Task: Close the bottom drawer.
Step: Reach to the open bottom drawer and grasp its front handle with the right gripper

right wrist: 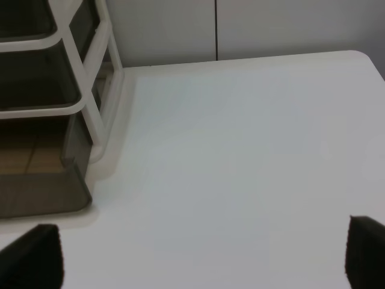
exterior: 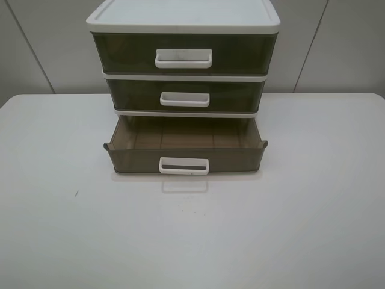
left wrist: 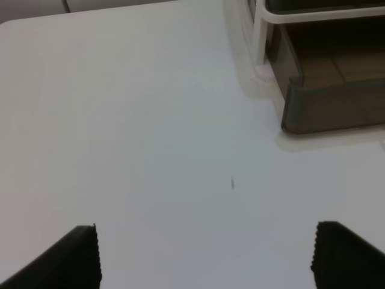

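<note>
Bottom drawer (exterior: 184, 158) sticks out of the white unit (exterior: 180, 18), ahead of my left gripper (left wrist: 204, 256) and right gripper (right wrist: 204, 259) and between the two. Both sets of jaws are spread wide, well apart from it.

A white desk (exterior: 313, 205) fills most of the scene, its top matte and plain, and its two far corners are rounded. The light is soft and even and throws only faint, blurred shadows on the desk. A small dark speck (exterior: 76, 194) lies toward the left edge, nearer the front. Behind the far edge stands a pale grey wall (exterior: 54, 36) of flat panels split by thin dark lines. One seam (exterior: 31, 51) runs above the far left corner and a second seam (exterior: 311, 45) above the far right corner.
</note>
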